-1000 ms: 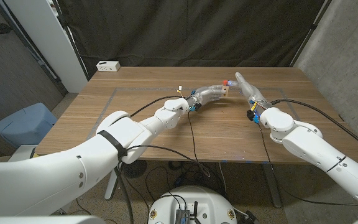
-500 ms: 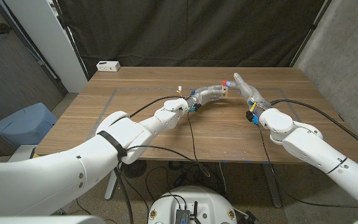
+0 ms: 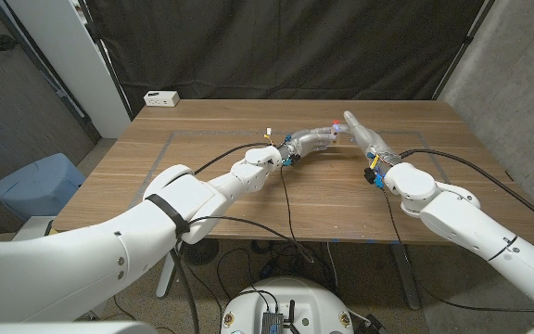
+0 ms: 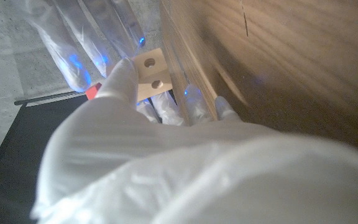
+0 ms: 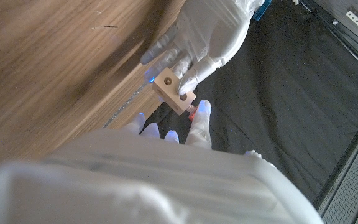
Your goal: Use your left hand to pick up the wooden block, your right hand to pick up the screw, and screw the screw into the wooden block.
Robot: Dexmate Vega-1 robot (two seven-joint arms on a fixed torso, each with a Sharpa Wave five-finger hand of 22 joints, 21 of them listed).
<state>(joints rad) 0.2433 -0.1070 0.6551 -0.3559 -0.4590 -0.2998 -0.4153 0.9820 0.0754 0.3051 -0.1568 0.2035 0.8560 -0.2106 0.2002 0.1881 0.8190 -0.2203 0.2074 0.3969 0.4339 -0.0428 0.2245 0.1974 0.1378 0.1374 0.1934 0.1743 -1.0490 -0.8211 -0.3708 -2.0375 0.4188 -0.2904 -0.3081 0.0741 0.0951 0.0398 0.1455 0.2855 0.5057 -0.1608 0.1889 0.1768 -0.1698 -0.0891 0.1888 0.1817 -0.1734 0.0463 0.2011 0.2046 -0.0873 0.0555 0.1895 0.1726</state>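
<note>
Right wrist view: left hand (image 5: 207, 37) grips pale two-holed wooden block (image 5: 173, 91); right hand (image 5: 185, 134) is open beside red screw (image 5: 192, 114)

Wooden table (image 3: 248, 199) before black curtain (image 3: 286, 46), grey walls (image 3: 517, 83).

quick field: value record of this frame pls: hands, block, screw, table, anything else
left hand: holds the wooden block above the table
wooden block: light wood, two round holes visible on one face
right hand: close by the block, red screw at its fingertips
screw: only a red bit visible, stuck in the end of the block; not gripped
table: wooden, dark backdrop behind
other: small white box at the far left corner
</note>
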